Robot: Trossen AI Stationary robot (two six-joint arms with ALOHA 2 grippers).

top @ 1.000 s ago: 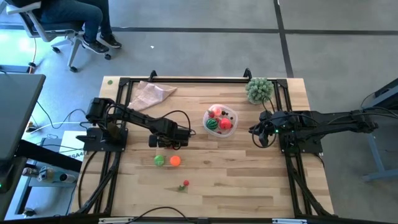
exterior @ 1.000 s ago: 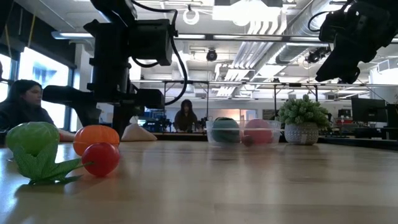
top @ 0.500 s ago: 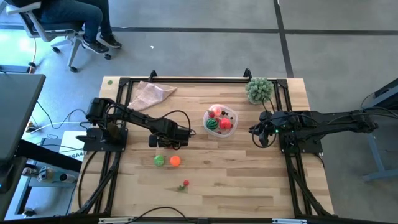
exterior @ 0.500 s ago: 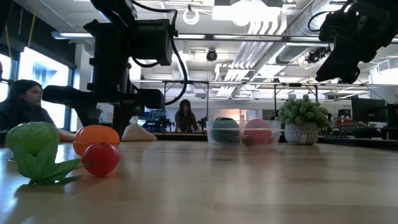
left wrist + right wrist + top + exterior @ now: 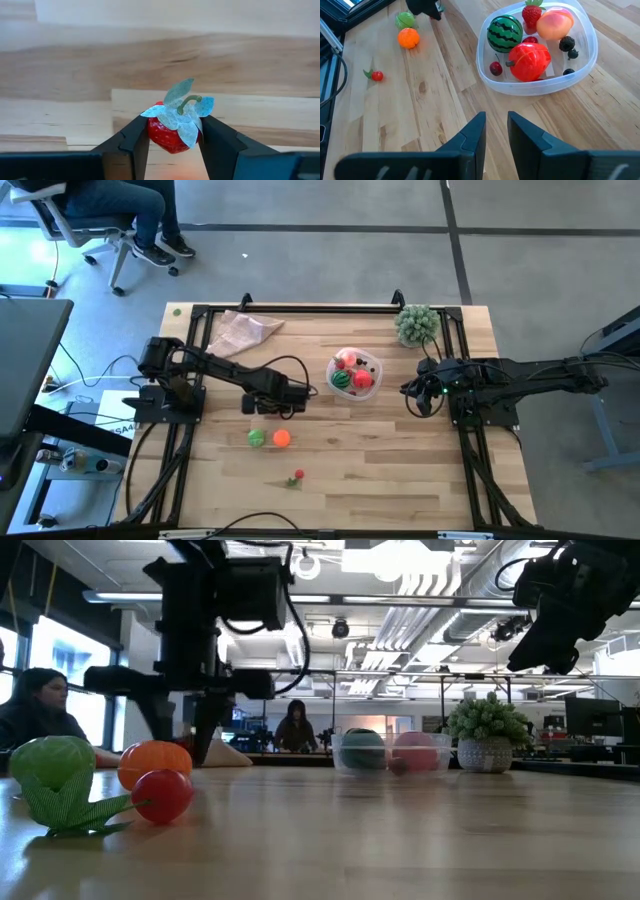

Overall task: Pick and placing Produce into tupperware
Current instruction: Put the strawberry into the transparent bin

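Note:
My left gripper (image 5: 266,407) points down over the table's middle left, shut on a red strawberry (image 5: 171,136) with a pale green leaf cap. The clear tupperware (image 5: 372,369) stands right of centre. It holds a striped green ball (image 5: 505,31), red pieces (image 5: 529,61), a peach-coloured piece and dark berries. On the wood near my left gripper lie a green ball (image 5: 257,438), an orange ball (image 5: 282,439) and a small red piece (image 5: 298,476). My right gripper (image 5: 496,130) waits right of the tub, narrowly open, with nothing between its fingers. My left gripper pinches the strawberry's two red sides (image 5: 156,134) between its two fingers, just under the leaf cap (image 5: 182,107). The fingers come from above and point down. The strawberry sits with cap and stem up; whether it is clear of the wood, I cannot tell.
A bushy pale-green plant (image 5: 417,325) stands at the far right corner. A beige cloth (image 5: 245,332) lies at the far left. Black frame rails (image 5: 300,309) run along the table's edges. Bare wood lies between the tub and the near edge. People sit beyond the table.
In the low view my left gripper has risen a little, still shut on the strawberry. The balls on the table and the tub have kept their places.

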